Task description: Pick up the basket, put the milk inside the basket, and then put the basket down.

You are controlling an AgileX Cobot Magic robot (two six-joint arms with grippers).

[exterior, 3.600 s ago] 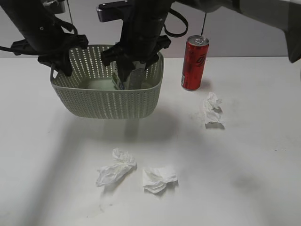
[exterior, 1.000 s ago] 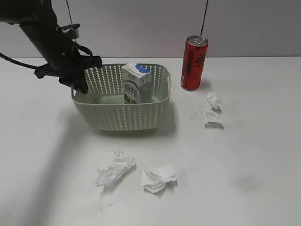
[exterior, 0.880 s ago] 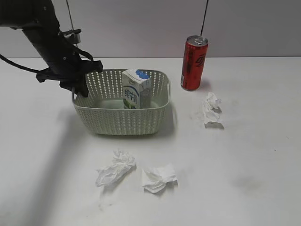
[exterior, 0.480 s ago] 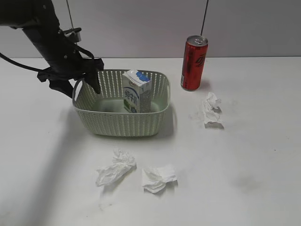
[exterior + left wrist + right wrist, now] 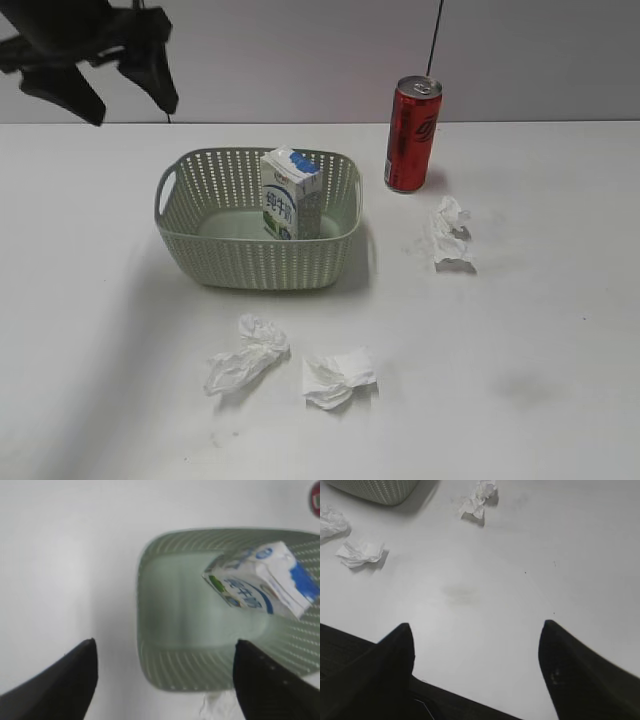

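Note:
The sage-green basket (image 5: 260,265) stands on the white table, left of centre. The milk (image 5: 290,195), a white carton with a blue top corner, stands upright inside it. My left gripper (image 5: 118,100) is open and empty, raised above and to the left of the basket, touching nothing. In the left wrist view the basket (image 5: 165,675) and the milk (image 5: 260,580) lie below the gripper (image 5: 165,641), whose jaws stand wide apart. My right gripper (image 5: 477,624) is open and empty over bare table; it is out of the exterior view. A corner of the basket (image 5: 375,490) shows at the top left of its view.
A tall red can (image 5: 414,133) stands right of the basket. One crumpled tissue (image 5: 448,235) lies below the can. Two more tissues (image 5: 245,355) (image 5: 340,378) lie in front of the basket. Tissues also show in the right wrist view (image 5: 477,497) (image 5: 362,552).
My left gripper opened, let go of the basket's left rim and rose up a little. The basket now rests on the table. The right arm left the exterior view earlier.

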